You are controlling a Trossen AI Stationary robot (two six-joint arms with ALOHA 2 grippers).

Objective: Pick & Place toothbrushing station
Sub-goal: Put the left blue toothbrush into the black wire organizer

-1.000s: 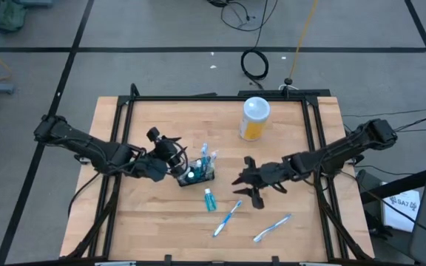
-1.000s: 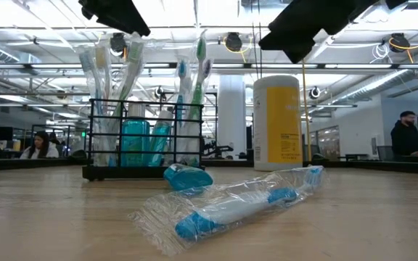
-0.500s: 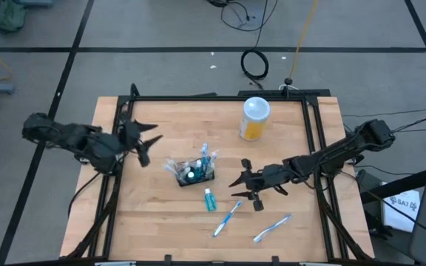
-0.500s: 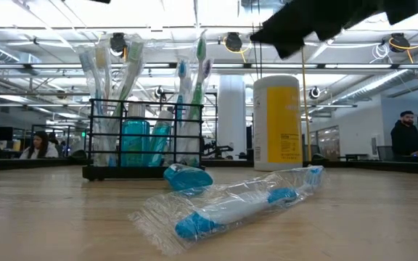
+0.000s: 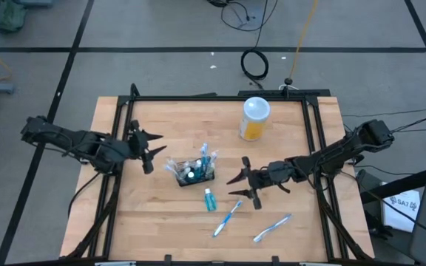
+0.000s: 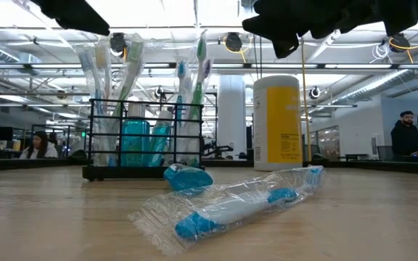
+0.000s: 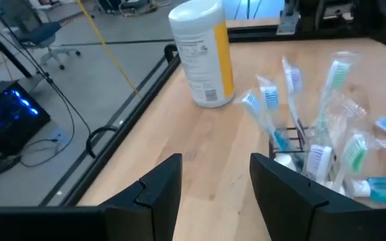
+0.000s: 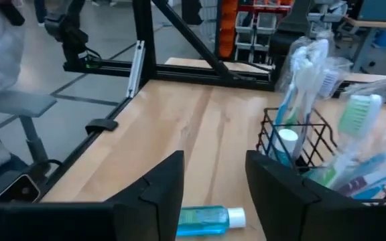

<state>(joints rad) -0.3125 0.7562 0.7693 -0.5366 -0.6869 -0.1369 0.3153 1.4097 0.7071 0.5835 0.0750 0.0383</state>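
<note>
The basket [image 5: 191, 172] stands mid-table, mostly filled with brushes and tubes. One tube [image 5: 209, 199] and two wrapped brushes [image 5: 228, 218] lie loose in front of it. The right gripper [image 5: 241, 185] hovers near them, released and empty; the left gripper [image 5: 147, 143] waits open beside the basket.

On the wooden table [image 5: 161, 229] we find a yellow canister with a white lid [image 5: 254, 118], standing upright near the far edge, inside the black frame [image 5: 220, 97] that borders the tabletop. On the grey floor beyond the table lies a coiled black cable [image 5: 254, 64]. In the low view we see two people in the room behind: one seated [image 6: 41, 145], one standing [image 6: 406, 135].
</note>
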